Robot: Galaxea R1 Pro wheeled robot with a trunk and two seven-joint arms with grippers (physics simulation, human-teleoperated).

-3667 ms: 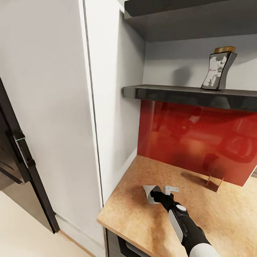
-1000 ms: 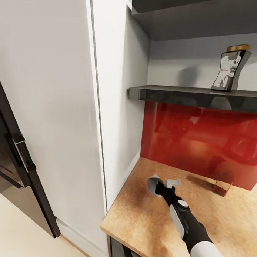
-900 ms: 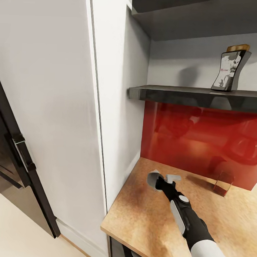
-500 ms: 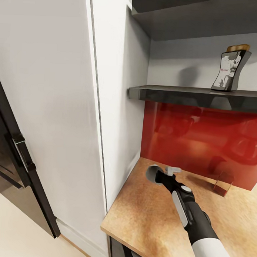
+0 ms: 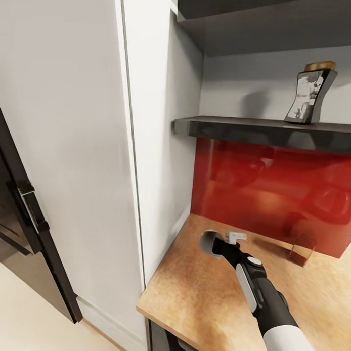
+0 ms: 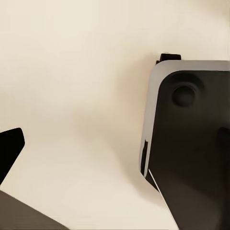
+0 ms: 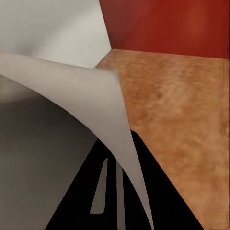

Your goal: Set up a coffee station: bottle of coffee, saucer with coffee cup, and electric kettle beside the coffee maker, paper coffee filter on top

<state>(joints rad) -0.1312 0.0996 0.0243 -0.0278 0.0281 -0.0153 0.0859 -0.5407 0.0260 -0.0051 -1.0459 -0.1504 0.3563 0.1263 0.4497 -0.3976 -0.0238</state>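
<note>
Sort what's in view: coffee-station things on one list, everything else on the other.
Job:
bottle of coffee on the kitchen shelf
paper coffee filter in the right gripper
countertop

Not job:
red backsplash
small glass holder
white tall cabinet

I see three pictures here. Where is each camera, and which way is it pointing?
Head view: on the robot's head, looking forward and down at the countertop, the shelf and the bottle; its right arm holds the filter.
Left wrist view: on the left arm, facing pale floor and a dark machine part.
Right wrist view: on the right arm, facing the filter up close.
Head and right wrist views share filter and countertop.
</note>
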